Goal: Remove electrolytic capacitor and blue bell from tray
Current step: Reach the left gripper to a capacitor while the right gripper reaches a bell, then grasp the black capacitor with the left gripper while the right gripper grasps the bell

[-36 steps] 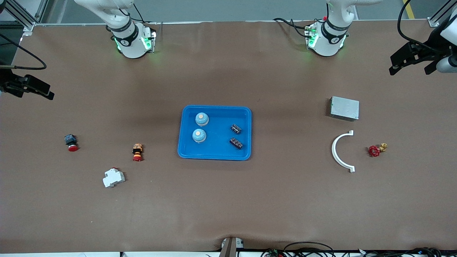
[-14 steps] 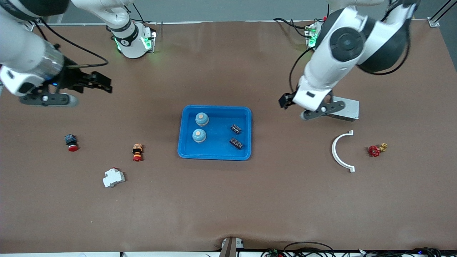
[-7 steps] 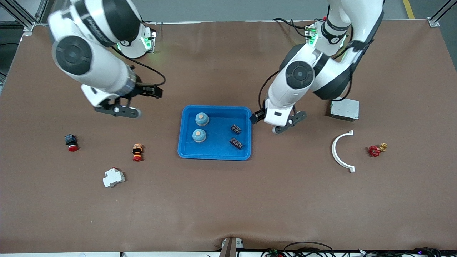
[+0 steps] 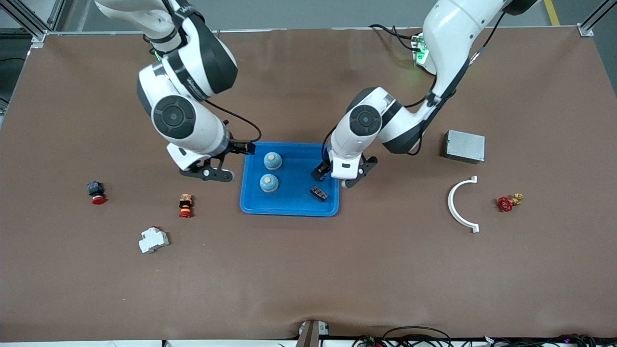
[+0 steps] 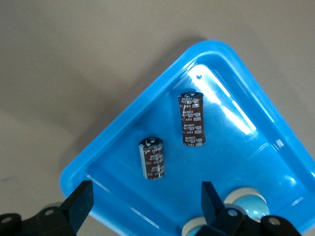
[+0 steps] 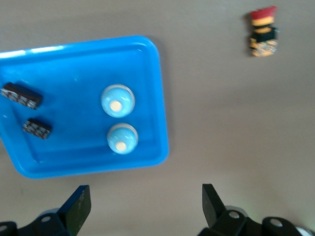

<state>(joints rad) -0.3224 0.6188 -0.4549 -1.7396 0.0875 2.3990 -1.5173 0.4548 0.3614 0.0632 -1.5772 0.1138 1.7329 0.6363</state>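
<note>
Front view: blue tray (image 4: 289, 209) holds two bells (image 4: 272, 161), two capacitors (image 4: 318, 193); both fingers apparently open, empty.

White arms with black joint bands, black cables, green-lit bases, black hands.

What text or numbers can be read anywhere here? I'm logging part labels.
Nothing can be read.
Two capacitors in the blue tray: pale print on the sleeves, too blurred to read.
Gray metal box: no legible marking.
White breaker and push buttons: too small to tell.
</note>
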